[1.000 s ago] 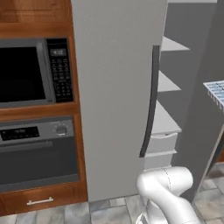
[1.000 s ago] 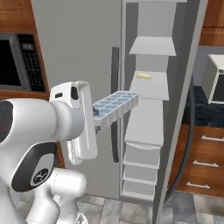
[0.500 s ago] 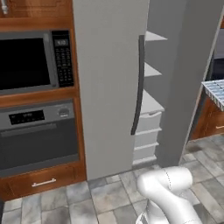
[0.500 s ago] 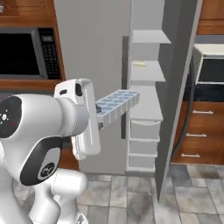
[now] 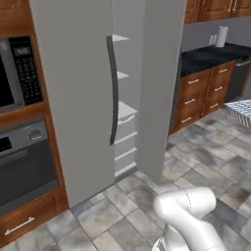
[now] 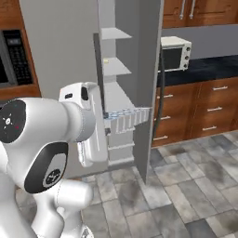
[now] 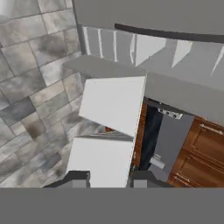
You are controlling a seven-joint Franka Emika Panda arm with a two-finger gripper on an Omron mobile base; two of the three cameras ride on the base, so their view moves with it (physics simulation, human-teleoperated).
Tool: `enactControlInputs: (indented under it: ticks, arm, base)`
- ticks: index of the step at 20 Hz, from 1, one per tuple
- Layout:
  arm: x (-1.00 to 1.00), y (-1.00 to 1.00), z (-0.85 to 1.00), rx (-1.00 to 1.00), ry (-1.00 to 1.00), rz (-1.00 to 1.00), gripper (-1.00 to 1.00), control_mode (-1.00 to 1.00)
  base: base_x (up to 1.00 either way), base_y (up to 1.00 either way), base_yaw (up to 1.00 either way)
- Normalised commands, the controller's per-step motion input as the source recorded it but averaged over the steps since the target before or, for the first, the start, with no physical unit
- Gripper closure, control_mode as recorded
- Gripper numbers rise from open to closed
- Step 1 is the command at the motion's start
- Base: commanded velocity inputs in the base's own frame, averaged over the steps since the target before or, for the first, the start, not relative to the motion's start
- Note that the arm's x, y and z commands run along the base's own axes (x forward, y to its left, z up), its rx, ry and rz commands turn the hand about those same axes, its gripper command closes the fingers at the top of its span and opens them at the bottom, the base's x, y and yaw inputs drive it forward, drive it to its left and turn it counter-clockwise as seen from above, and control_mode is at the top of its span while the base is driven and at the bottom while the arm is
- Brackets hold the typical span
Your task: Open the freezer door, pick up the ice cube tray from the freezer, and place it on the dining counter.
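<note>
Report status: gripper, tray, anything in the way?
Gripper shut on ice cube tray, carried clear of the freezer. Freezer door stands open beside the tray. Tiled floor ahead, nothing blocking.

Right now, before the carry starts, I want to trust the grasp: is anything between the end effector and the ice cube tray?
Nothing visible does: the end effector is shut on the ice cube tray. The open freezer door stands close by the tray's far end.
</note>
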Motion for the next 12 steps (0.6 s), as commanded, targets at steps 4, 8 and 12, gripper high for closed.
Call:
enactControlInputs:
  ticks: [4, 8, 12]
  arm:
    - [0.00, 0.00, 0.00, 0.00, 0.00, 0.00, 1.00, 1.00]
    - [0.00, 0.00, 0.00, 0.00, 0.00, 0.00, 1.00, 1.00]
    - [0.00, 0.00, 0.00, 0.00, 0.00, 0.00, 1.00, 1.00]
  base:
    - [-0.18, 0.32, -0.64]
    - [-0.23, 0.21, -0.62]
    - [-0.19, 0.07, -0.60]
